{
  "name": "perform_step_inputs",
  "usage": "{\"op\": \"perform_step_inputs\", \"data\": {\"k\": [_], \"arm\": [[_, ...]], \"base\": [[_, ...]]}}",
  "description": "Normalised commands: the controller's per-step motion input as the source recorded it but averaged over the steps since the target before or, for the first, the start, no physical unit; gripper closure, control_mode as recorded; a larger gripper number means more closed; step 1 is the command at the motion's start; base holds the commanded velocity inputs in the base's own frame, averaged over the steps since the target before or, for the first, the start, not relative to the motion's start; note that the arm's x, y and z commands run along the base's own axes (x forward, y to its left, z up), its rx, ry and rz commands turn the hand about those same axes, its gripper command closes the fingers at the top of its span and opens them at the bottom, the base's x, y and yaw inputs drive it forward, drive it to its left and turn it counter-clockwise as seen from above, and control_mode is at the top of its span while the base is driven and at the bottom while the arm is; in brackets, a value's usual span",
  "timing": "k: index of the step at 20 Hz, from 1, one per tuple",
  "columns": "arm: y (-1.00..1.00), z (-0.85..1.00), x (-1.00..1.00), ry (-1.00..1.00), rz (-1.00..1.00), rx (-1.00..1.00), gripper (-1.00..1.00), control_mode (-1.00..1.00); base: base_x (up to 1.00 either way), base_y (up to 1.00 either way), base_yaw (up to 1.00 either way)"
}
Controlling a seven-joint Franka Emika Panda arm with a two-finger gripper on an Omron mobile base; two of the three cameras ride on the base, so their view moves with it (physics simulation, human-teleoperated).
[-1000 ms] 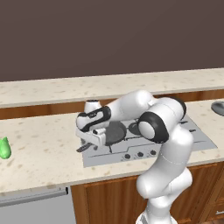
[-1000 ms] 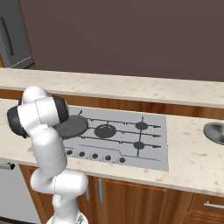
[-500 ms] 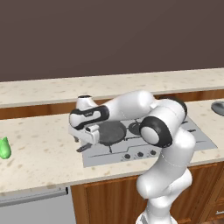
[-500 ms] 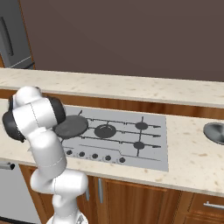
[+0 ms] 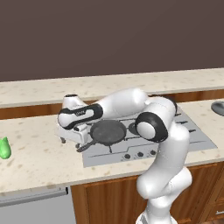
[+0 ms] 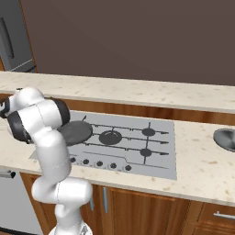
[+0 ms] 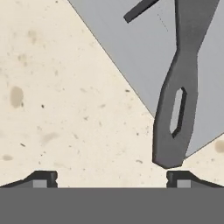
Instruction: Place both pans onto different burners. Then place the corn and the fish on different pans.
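Gripper (image 7: 112, 177) standing wide with nothing in it, black skillet (image 5: 108, 131) sitting on the hob's (image 6: 158, 156) left burner.

I am looking down along the hand and its fingertips (image 7: 43, 177) are standing far apart over the beige counter (image 7: 57, 100), with the skillet's handle end just above the one on the right and not between them. The corn (image 5: 4, 148) is lying near the counter's left edge. The silver-grey pan (image 6: 226, 137) is resting near the counter's right edge.
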Motion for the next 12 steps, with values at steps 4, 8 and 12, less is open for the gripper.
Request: {"op": "perform_step_inputs", "data": {"k": [4, 8, 12], "arm": [[0.61, 0.00, 0.26, 0.06, 0.24, 0.00, -1.00, -1.00], [0.59, 0.00, 0.17, 0.02, 0.26, -0.01, -1.00, -1.00], [0.62, 0.00, 0.03, 0.00, 0.29, -0.02, -1.00, -1.00]], "base": [[0.00, 0.00, 0.00], [0.00, 0.00, 0.00], [0.00, 0.00, 0.00]]}}
